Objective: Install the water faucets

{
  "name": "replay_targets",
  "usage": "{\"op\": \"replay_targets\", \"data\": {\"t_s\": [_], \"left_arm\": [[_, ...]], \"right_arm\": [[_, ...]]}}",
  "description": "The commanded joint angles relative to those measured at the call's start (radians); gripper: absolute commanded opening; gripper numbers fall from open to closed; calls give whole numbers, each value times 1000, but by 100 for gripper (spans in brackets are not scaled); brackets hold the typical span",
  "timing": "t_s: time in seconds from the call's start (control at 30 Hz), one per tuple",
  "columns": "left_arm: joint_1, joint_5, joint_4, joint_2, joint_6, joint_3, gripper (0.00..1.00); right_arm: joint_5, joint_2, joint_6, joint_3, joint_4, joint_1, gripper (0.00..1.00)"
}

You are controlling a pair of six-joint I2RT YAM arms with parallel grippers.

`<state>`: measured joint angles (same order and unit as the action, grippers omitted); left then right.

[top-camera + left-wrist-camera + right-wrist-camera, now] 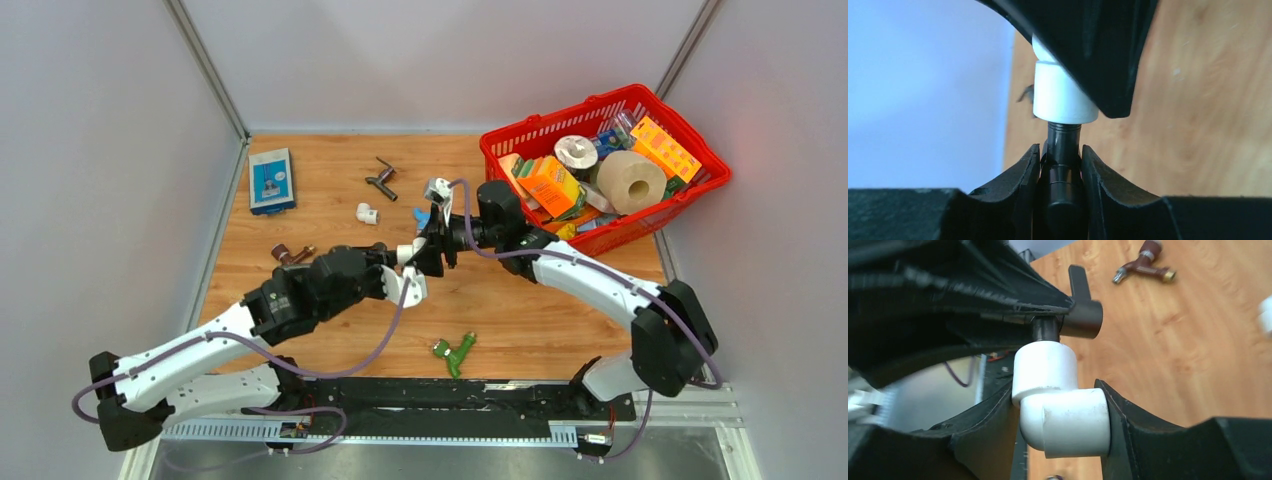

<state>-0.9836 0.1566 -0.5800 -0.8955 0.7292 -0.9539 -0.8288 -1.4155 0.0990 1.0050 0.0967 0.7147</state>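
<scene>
- The left end effector (1060, 150), lower centre of its wrist view, is clamped on the body of the dark-grey faucet (1064, 137).
- The right end effector (1055, 390) is clamped on a white elbow fitting (1063, 415). That fitting fills the lower middle of the right wrist view.
- The faucet's stem enters the elbow's upper mouth, and the pair is held above the middle of the surface (540, 320). I judge this to be the joining step. How deep the stem sits cannot be told.
- Left to do, by the look of it:
  - The green faucet (453, 352) lies loose at lower centre.
  - A brown faucet (290, 254) lies at left of centre.
  - Another dark faucet (381, 178) lies at upper centre.
  - A spare white elbow (368, 213) lies just below that dark faucet.
- A blue part (422, 215) shows beside the right end effector, too hidden to identify.
- Writing:
  - The blue box (271, 180) at upper left carries a printed picture, but its text is too small to read.
  - The orange cartons in the red basket (650, 215) at upper right are printed too, and nothing on them can be made out.
</scene>
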Motion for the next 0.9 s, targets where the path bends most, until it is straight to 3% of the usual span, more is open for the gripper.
{"op": "replay_targets", "data": {"t_s": [0.0,0.07,0.23,0.33,0.43,0.67,0.77,0.87], "left_arm": [[-214,555,570,43,341,151,0],[-239,604,646,46,395,202,0],[-239,572,600,82,358,218,0],[-216,514,493,102,267,189,0],[-123,407,343,116,123,147,0],[152,-59,125,109,-97,37,0],[307,-385,60,61,-166,-35,0],[390,-590,-9,-26,-191,-94,0]], "right_arm": [[-10,-109,468,17,205,-21,5],[-9,-131,527,-6,274,-23,5],[26,-114,558,-36,357,-35,12],[59,-59,440,-22,315,-44,39],[76,6,274,10,242,-63,57],[137,209,-236,-8,97,-80,82],[103,297,-469,-57,60,-78,86],[65,357,-628,-109,52,-78,88]]}}
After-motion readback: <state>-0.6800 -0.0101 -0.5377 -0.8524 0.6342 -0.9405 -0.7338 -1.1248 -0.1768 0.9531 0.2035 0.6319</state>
